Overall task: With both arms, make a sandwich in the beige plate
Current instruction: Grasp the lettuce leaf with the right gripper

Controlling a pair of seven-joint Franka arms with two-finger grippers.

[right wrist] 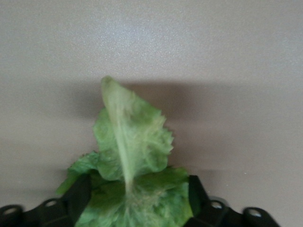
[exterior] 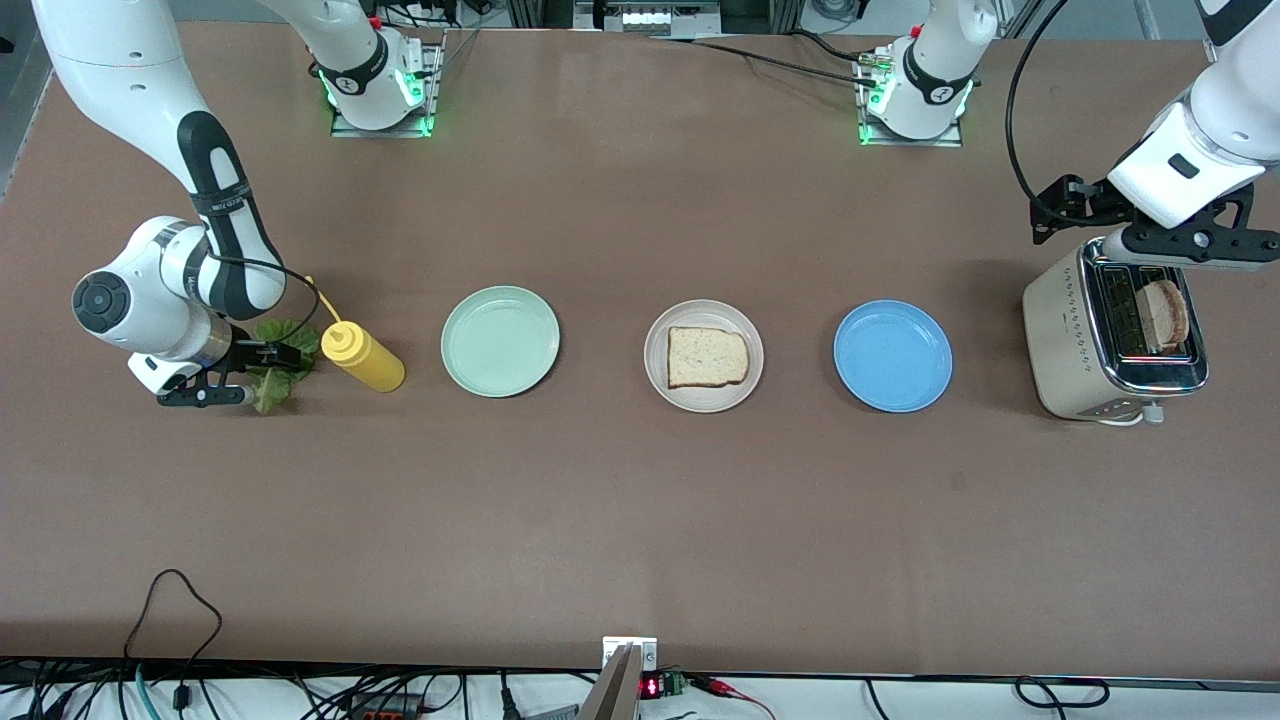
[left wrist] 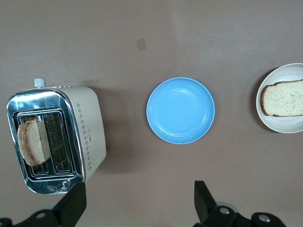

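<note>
One bread slice (exterior: 707, 357) lies flat in the beige plate (exterior: 660, 385) at the table's middle; slice (left wrist: 284, 98) and plate (left wrist: 284, 125) also show in the left wrist view. A second slice (exterior: 1165, 315) stands in a slot of the toaster (exterior: 1065, 340), as the left wrist view shows too (left wrist: 32, 142). My left gripper (exterior: 1165, 250) hangs open and empty above the toaster (left wrist: 87, 127). The lettuce leaf (exterior: 285, 345) lies on the table at the right arm's end. My right gripper (exterior: 255, 372) is low over it, its open fingers (right wrist: 78, 198) on either side of the leaf (right wrist: 132, 142).
A yellow squeeze bottle (exterior: 362, 357) lies on its side right beside the lettuce. A mint-green plate (exterior: 500, 340) sits between the bottle and the beige plate. A blue plate (exterior: 892, 355) sits between the beige plate and the toaster.
</note>
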